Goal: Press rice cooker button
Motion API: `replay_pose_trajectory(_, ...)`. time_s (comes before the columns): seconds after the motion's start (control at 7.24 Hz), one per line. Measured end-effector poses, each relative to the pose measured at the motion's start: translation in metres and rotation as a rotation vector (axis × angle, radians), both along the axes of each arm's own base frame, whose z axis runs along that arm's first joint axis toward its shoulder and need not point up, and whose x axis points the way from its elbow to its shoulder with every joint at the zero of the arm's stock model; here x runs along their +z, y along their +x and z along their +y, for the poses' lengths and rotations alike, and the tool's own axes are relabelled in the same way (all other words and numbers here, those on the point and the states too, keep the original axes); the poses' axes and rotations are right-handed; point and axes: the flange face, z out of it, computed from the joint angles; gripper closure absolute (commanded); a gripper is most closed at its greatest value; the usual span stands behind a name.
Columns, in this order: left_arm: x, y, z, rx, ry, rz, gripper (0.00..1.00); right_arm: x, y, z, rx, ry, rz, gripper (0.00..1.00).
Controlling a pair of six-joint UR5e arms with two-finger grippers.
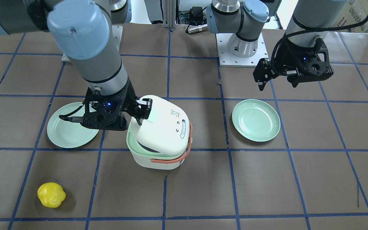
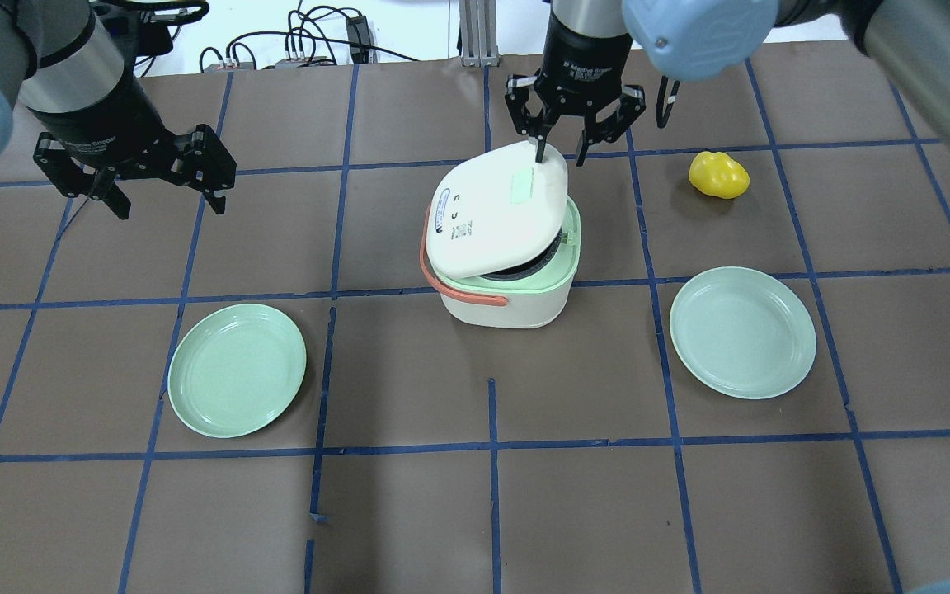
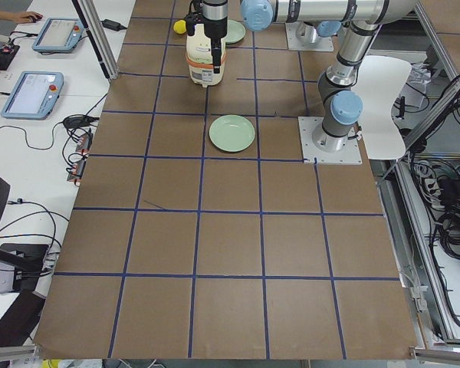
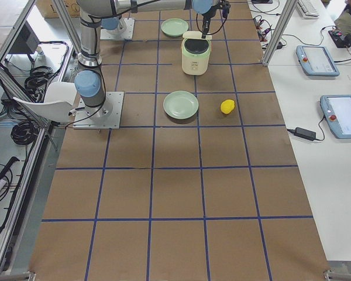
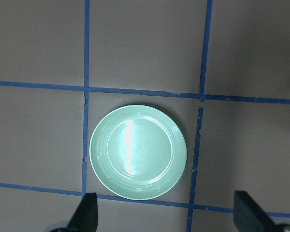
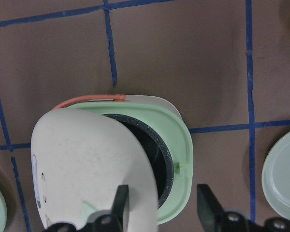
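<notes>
The white rice cooker with a pale green rim and an orange handle stands at the table's middle. Its white lid is tilted up and the dark inner pot shows under it. A pale green button patch sits on the lid near its far edge. My right gripper is open above that far edge, one fingertip touching the lid next to the patch; it also shows in the front view. My left gripper is open and empty, hovering over the table far to the cooker's left.
One green plate lies below my left gripper and also shows in the left wrist view. A second green plate lies right of the cooker. A yellow pepper lies at the far right.
</notes>
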Motion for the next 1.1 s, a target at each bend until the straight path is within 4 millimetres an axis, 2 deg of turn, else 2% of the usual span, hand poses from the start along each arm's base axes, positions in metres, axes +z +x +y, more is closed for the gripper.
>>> replay_pose_trajectory(0.14,0.0,0.0,0.0,0.0,0.0,0.0,0.0,0.023,-0.019,-0.003,0.01,-0.035,0.021,0.0)
replay_pose_trajectory(0.28,0.0,0.0,0.0,0.0,0.001,-0.001,0.0,0.037,-0.044,-0.003,0.042,-0.054,0.044,0.01)
replay_pose_trajectory(0.41,0.0,0.0,0.0,0.0,0.001,-0.001,0.0,0.043,-0.073,0.005,0.073,-0.051,0.058,0.02)
replay_pose_trajectory(0.55,0.0,0.0,0.0,0.0,0.0,-0.001,0.0,0.042,-0.098,0.022,0.09,-0.04,0.064,0.01)
replay_pose_trajectory(0.83,0.0,0.0,0.0,0.0,0.001,0.0,0.0,0.029,-0.127,0.059,0.089,-0.008,0.075,0.01)
replay_pose_trajectory(1.1,0.0,0.0,0.0,0.0,0.001,0.0,0.0,0.02,-0.138,0.068,0.078,0.011,0.084,0.01)
